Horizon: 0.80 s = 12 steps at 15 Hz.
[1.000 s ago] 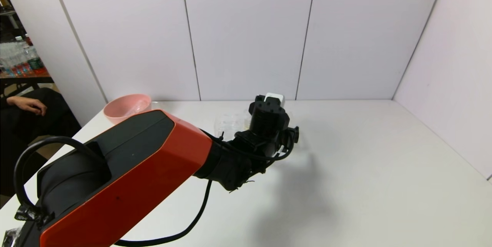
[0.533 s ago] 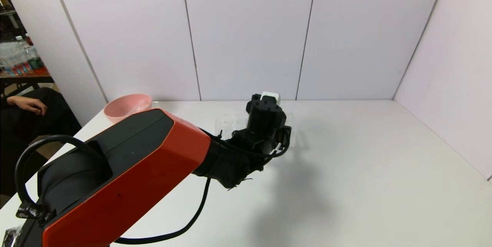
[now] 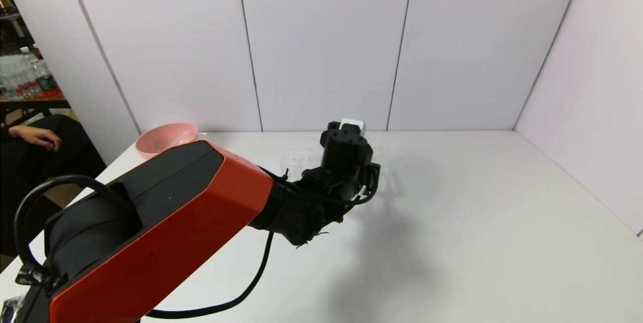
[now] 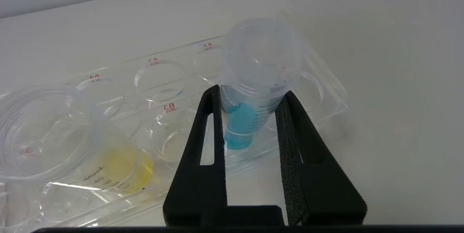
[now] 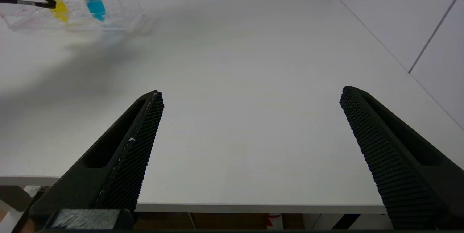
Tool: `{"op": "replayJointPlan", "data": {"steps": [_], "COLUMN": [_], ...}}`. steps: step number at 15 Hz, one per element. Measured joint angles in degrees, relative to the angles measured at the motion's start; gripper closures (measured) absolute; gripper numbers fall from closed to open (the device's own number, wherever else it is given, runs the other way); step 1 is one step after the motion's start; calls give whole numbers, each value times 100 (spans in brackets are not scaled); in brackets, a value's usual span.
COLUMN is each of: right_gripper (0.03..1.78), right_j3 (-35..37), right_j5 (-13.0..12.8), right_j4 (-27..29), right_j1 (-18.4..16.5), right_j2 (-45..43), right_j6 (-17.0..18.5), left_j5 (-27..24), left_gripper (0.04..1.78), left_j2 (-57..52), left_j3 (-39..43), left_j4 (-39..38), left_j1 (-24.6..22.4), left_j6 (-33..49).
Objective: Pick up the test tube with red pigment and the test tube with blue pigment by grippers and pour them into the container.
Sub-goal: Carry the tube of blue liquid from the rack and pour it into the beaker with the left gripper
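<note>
Two fingers clamping blue-pigment tube, rack

The robot's left arm reaches forward and toward the middle, wrist angled down, its left gripper clamped with both black fingers pressed against opposite sides of a load. The right gripper hangs low near the counter's front edge, fingers spread wide.
</note>
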State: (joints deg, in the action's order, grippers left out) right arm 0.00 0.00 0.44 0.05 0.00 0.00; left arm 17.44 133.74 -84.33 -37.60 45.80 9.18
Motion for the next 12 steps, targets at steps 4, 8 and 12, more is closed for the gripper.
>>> {"op": "replayJointPlan", "data": {"steps": [4, 8, 12], "right_gripper": [4, 4, 4], "right_j3": [0, 0, 0], "right_j5": [0, 0, 0], "right_j4": [0, 0, 0], "right_j1": [2, 2, 2], "right_j2": [0, 0, 0], "right_j6": [0, 0, 0], "left_j5": [7, 5, 7], "left_gripper": [138, 138, 138], "left_j2": [-72, -205, -384], "left_j3": [32, 40, 32], "left_j4": [-49, -41, 0], "left_j1": [-22, -52, -88], "left_j6": [-4, -41, -135]}}
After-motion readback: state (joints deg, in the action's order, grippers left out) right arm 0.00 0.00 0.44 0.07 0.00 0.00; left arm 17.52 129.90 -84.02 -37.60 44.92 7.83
